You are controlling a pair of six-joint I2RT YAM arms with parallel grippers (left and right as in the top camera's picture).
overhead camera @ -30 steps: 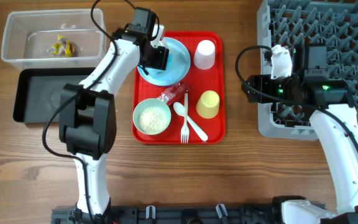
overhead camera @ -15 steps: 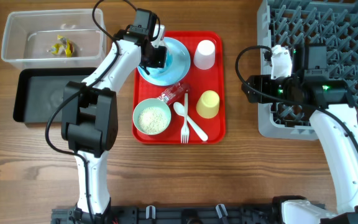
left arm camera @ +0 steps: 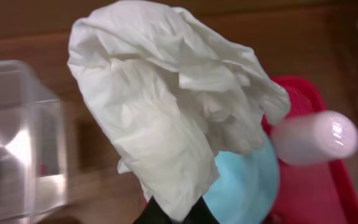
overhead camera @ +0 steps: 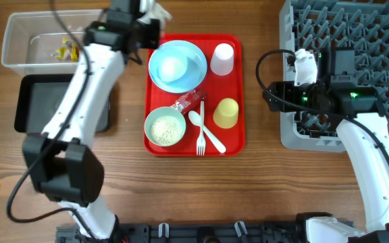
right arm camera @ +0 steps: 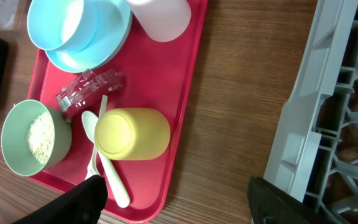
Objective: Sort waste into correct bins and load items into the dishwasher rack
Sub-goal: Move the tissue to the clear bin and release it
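Note:
My left gripper (overhead camera: 147, 17) (left arm camera: 173, 218) is shut on a crumpled white tissue (left arm camera: 173, 106) (overhead camera: 158, 9), held in the air between the clear plastic tub (overhead camera: 19, 42) and the red tray (overhead camera: 231, 84). Yellow scraps (overhead camera: 65, 48) lie in the tub. The black tray (overhead camera: 39, 101) sits below it. On the red tray stand a blue bowl (overhead camera: 174, 66) on a plate, a white cup (overhead camera: 222, 59), a yellow cup (overhead camera: 226, 113), a bowl of rice grains (overhead camera: 165, 127), a clear wrapper (overhead camera: 189, 101), a spoon (overhead camera: 208, 131) and a fork (overhead camera: 200, 138). My right gripper (right arm camera: 182, 205) hangs open over bare wood beside the grey rack (overhead camera: 356, 40).
The grey rack's wall (right arm camera: 316, 124) stands close to the right fingertip (right arm camera: 278, 199). The red tray's right edge (right arm camera: 188, 93) lies near the left fingertip (right arm camera: 86, 199). Bare wood runs between tray and rack.
My left gripper shut on the tissue in the blue bowl, then lifted it up and left toward the clear tub. The right arm has not moved.

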